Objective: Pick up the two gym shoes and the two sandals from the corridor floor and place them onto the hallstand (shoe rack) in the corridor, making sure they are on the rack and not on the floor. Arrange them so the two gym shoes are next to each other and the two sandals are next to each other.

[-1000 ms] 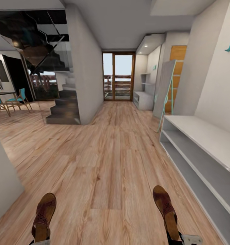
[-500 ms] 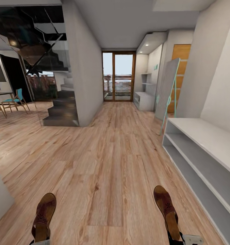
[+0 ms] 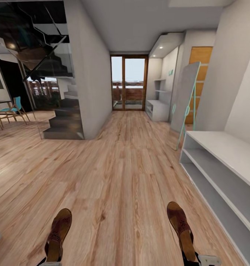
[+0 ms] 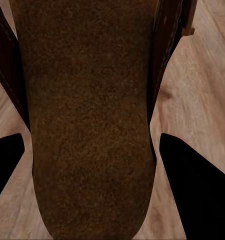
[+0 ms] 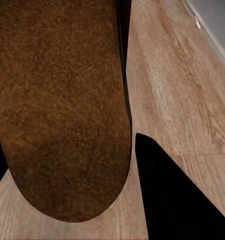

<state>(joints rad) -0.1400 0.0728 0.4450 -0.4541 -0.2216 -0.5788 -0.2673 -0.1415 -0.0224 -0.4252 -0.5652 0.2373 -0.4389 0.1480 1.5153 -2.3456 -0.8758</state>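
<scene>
Clamped, it seems, on a sandal each: left gripper (image 4: 92, 165) on the left sandal (image 3: 57, 233), right gripper (image 5: 67, 165) on the right sandal (image 3: 181, 228). Rolled forward since a second ago (whole view shifted). Hallstand (image 3: 228, 173) just to the right, shelves bare.

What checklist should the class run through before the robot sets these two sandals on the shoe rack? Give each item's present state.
1. Left sandal held between the left jaws: ok, dark fingers flank its sole in the left wrist view.
2. Right sandal held between the right jaws: ok.
3. Hallstand in sight: ok, at the right.
4. Hallstand shelves free for shoes: ok on the visible part.
5. Hallstand within reach: cannot tell.
6. Gym shoes located: cannot tell.
</scene>
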